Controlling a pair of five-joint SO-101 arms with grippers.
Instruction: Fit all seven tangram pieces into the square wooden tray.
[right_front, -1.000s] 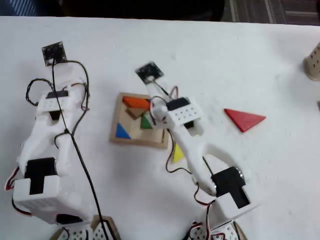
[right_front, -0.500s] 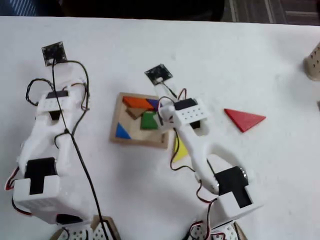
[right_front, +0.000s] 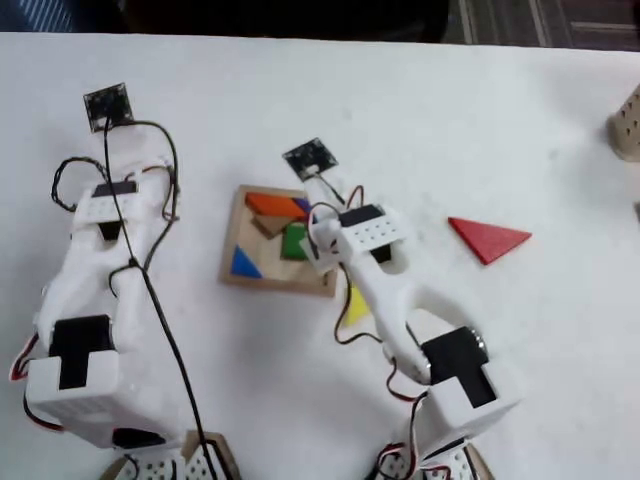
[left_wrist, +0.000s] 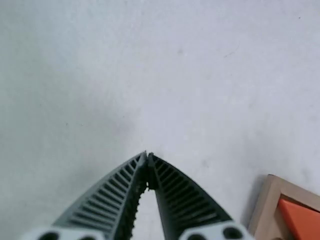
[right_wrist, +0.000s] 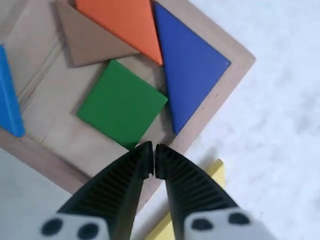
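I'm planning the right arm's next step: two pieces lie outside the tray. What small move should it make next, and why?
Probably keep the right gripper shut and move it further in over the tray, against the green square. It is shut and empty by the green square, and the square still lies loose in the tray, with gaps around it.
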